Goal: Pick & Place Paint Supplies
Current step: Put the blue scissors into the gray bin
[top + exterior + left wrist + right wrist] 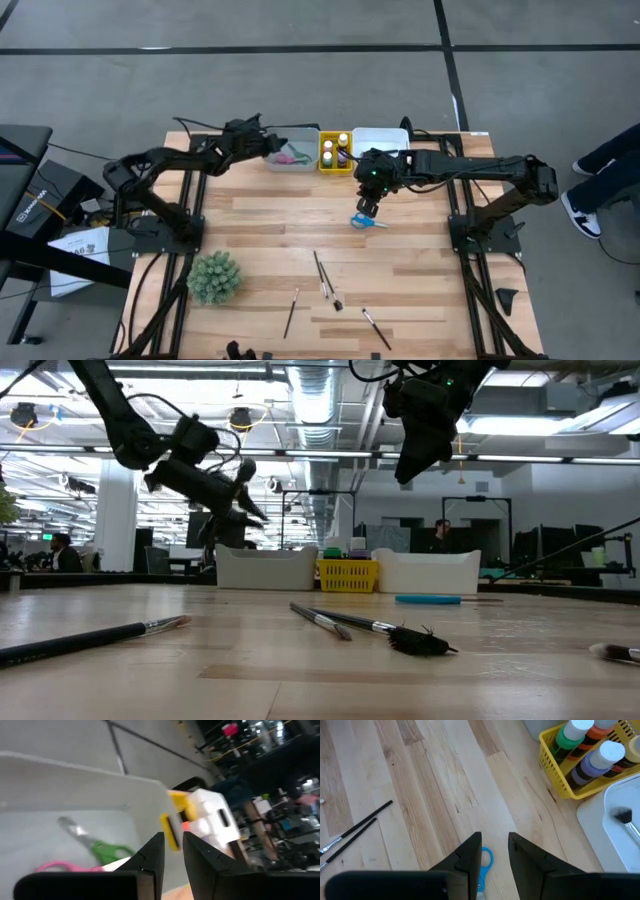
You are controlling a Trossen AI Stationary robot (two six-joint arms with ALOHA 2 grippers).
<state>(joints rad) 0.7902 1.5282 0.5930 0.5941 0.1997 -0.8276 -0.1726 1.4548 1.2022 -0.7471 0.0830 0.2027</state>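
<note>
From above, the right pincer (367, 208), fingers apart and empty, hangs well above the blue scissors (368, 221) lying flat mid-desk toward the far edge, so it may slide off the thin handles, while its wrist view shows the blue handle (485, 857) between the fingertips.
</note>
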